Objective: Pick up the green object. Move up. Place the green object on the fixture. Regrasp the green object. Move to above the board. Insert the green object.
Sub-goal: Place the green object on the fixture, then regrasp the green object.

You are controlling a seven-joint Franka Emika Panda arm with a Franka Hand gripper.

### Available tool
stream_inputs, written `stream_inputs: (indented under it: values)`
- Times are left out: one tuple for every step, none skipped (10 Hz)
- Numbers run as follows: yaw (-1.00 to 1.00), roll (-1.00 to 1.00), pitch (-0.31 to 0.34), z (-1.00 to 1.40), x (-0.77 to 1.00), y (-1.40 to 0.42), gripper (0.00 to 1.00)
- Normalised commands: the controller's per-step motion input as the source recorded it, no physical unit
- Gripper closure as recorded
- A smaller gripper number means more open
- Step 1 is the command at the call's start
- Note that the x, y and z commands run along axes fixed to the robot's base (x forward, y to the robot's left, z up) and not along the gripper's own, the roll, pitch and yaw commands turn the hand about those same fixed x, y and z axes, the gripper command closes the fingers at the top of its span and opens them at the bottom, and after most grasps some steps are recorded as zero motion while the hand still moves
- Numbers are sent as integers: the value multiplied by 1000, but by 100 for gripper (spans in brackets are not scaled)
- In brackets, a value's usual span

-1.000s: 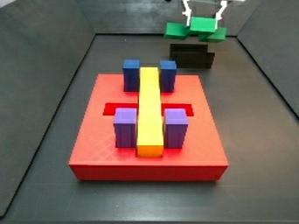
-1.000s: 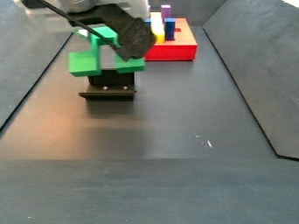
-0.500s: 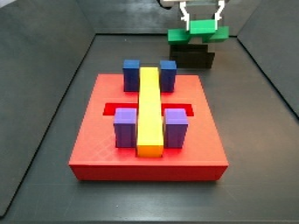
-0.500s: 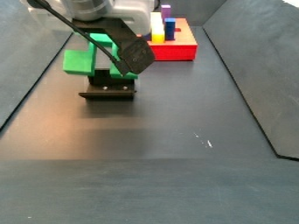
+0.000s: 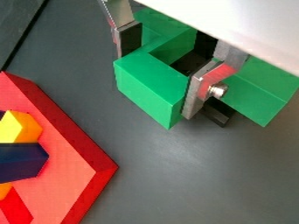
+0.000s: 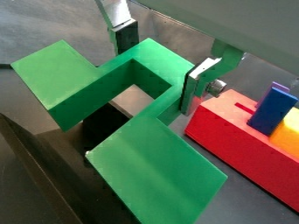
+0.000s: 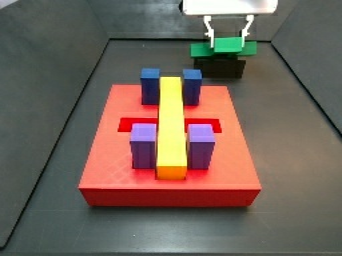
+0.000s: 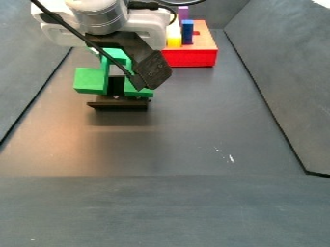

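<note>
Dark matte flooring lies under everything. At the far end my gripper clamps the green object between its silver fingers, right at the fixture. Nearer sits the board, carrying blue blocks, purple blocks and a yellow bar.

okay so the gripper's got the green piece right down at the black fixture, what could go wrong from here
1. The gripper grips only the green object's middle part, so it could tilt when pressed onto the fixture.
2. In a side view the green object overhangs the fixture on both sides; released off-centre, it might tip off.
3. The board lies close by, so a fallen piece could land against it.
</note>
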Motion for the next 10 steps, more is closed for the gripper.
stream_inputs:
  values:
    - [-31, 0, 0, -166, 0, 14, 100]
    - [-46, 0, 0, -189, 0, 26, 100]
    - [-34, 0, 0, -189, 0, 34, 100]
    - [0, 0, -40, -29, -126, 0, 100]
    - [0, 0, -6, 0, 0, 0, 100]
    - [0, 0, -77, 0, -51, 0, 100]
    - [0, 0, 0, 0, 0, 0, 0]
    - [0, 0, -111, 794, 0, 0, 0]
    - [9, 314, 0, 986, -86, -49, 0]
    - [0, 351, -26, 1000, 0, -91, 0]
